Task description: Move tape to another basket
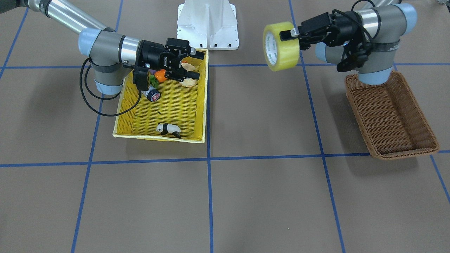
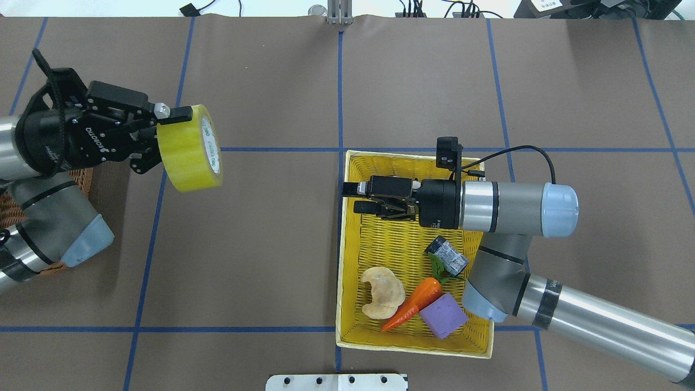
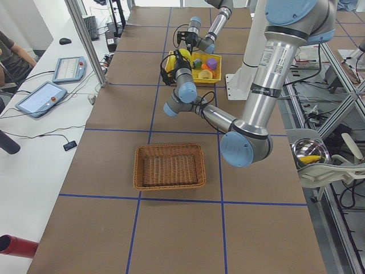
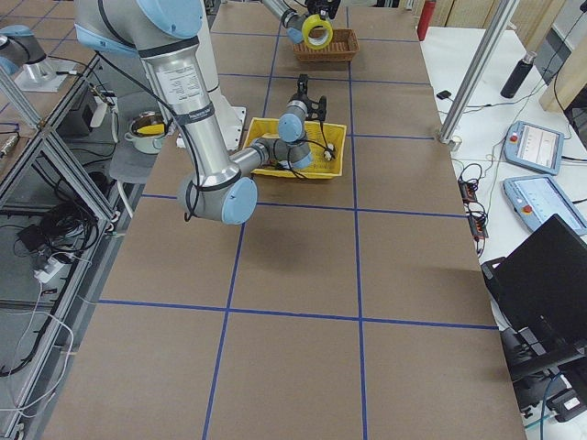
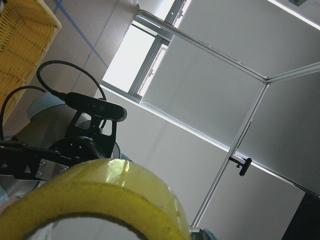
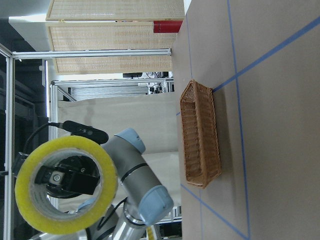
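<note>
Tape (image 2: 190,149): wide yellow translucent roll, white core with green print, standing on edge. Held mid-air above table, between baskets, near brown basket (image 1: 392,116). Left gripper (image 2: 174,120) jaws clamped on roll's wall. Right gripper (image 2: 356,198) jaws apart, empty, over yellow basket (image 2: 344,271).

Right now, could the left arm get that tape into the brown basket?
Probably yes: the left gripper is shut on the tape, and the brown basket looks empty close by, with nothing between.
</note>
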Motion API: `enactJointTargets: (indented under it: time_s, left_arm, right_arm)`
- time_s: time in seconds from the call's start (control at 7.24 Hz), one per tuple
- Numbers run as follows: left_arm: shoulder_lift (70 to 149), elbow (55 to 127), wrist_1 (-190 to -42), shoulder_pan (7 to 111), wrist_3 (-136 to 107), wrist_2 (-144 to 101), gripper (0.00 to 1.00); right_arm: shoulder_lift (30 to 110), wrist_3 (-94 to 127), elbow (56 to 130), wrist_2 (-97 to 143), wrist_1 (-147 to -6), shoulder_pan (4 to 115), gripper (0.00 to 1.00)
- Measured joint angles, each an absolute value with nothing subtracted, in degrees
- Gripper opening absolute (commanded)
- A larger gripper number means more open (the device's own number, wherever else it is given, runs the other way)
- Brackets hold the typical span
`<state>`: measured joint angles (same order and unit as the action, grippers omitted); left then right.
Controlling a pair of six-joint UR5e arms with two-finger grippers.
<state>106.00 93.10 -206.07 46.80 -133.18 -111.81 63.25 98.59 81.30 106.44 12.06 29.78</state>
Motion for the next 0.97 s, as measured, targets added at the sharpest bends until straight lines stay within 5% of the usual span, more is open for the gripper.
enactJointTargets:
  time_s: [0.97]
  left_arm:
    - [94.68, 93.27, -181.65, 68.76, -100.35, -132.38, 0.00]
  right_arm:
    - [74.89, 65.76, 82.89, 139.11, -11.83, 60.46, 1.00]
